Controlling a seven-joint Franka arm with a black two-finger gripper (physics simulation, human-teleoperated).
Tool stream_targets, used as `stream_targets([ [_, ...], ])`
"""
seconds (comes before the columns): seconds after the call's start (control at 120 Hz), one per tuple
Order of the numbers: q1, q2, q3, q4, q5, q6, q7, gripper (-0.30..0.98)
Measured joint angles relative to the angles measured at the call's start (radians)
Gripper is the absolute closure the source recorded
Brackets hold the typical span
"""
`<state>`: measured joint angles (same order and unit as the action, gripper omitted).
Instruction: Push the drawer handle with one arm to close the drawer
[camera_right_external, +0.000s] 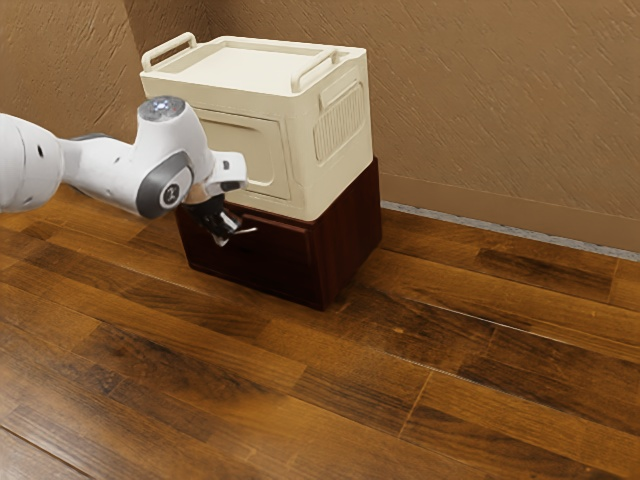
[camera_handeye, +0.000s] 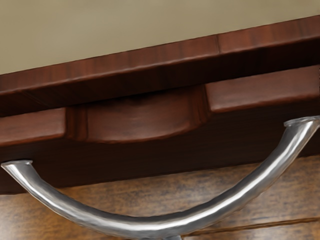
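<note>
Gripper: one, black, carried by the white arm and set low before the drawer front; its state, wide or narrow, cannot be told. Hours below are read on the exterior view, outward from the gripper.

Arm: one, white with grey joints, coming in from between nine and ten o'clock.

Handle: one, bright metal, bowed, both ends fixed to the drawer front; right beside the gripper, toward four o'clock. Contact between the two cannot be made out.

Drawer: one, dark red-brown wood, at four o'clock, low in the cabinet. In the wrist view its front has a scooped notch in the top edge, midway between the handle's ends, with a dark line between front and cabinet top. Whether it is fully closed cannot be told.

Cabinet: one, same dark wood, on the floor, its side showing toward three o'clock.

Box: one, cream, resting on the cabinet at one o'clock; a carrying bar along one side of its top, a matching one opposite, and a ribbed panel on the side.

Floor: brown wooden boards, running out toward five o'clock.

Wall: tan, textured, behind, toward two o'clock.
</note>
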<state>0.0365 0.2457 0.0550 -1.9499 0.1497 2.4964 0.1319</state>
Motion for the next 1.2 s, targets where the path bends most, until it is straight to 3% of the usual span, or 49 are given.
stream_targets([
  [0.308,0.015,0.039,-0.003,0.049,-0.004,-0.012,0.009,0.83],
  [0.408,0.006,-0.101,-0.005,-0.122,-0.063,-0.007,0.007,0.79],
  [0.5,0.005,-0.306,-0.008,-0.3,-0.09,-0.015,-0.02,0.78],
  [0.567,0.016,-0.513,-0.052,-0.335,-0.1,-0.096,-0.065,0.63],
  [0.608,0.01,-0.6,-0.078,-0.211,-0.104,-0.19,-0.094,0.53],
  [0.675,0.007,-0.622,-0.092,0.053,-0.104,-0.39,-0.162,0.39],
  [0.758,0.006,-0.625,-0.083,0.164,-0.087,-0.588,-0.241,0.26],
  [0.95,0.005,-0.614,-0.059,0.126,-0.053,-0.805,-0.371,0.11],
  [1.2,0.005,-0.617,-0.068,0.094,-0.049,-0.9,-0.488,0.03],
])
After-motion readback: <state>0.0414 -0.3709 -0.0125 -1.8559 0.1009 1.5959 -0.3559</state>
